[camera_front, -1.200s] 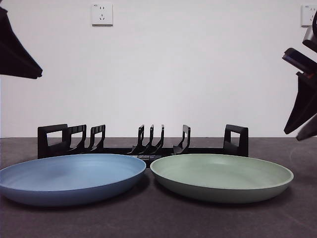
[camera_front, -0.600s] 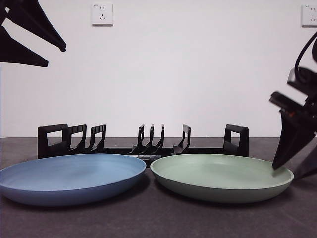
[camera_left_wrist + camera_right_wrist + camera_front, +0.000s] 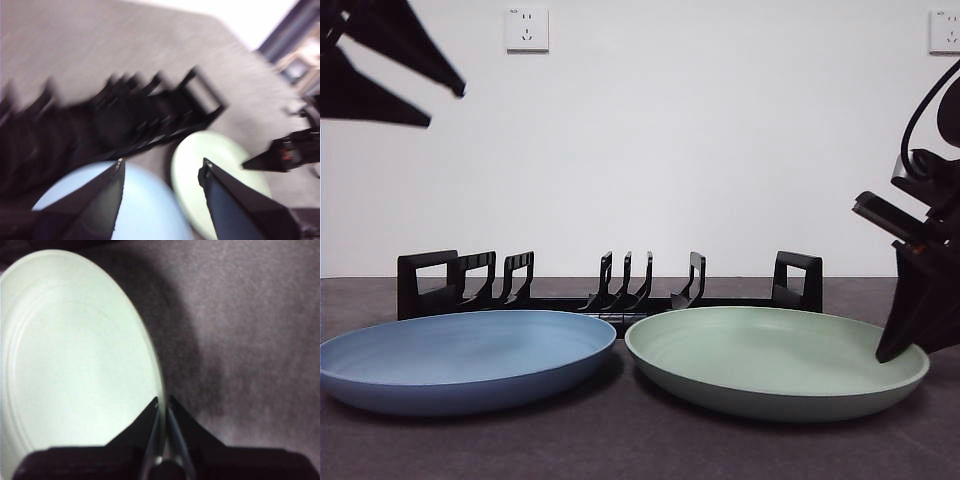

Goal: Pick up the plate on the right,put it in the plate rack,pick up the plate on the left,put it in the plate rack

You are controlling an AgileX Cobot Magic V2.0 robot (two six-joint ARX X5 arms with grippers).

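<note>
Green plate (image 3: pixel 775 360), lying on the table in front of the plate rack (image 3: pixel 610 285), has its right rim pinched between my right gripper (image 3: pixel 163 401) jaws, left gripper (image 3: pixel 161 167) spread up high, so next I lift and tilt toward a slot.

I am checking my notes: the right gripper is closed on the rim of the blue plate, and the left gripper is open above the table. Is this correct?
Not quite. The right gripper is closed on the rim of the green plate, not the blue plate; the right wrist view shows its jaws pinching that rim. The left gripper is indeed open above the table.
</note>
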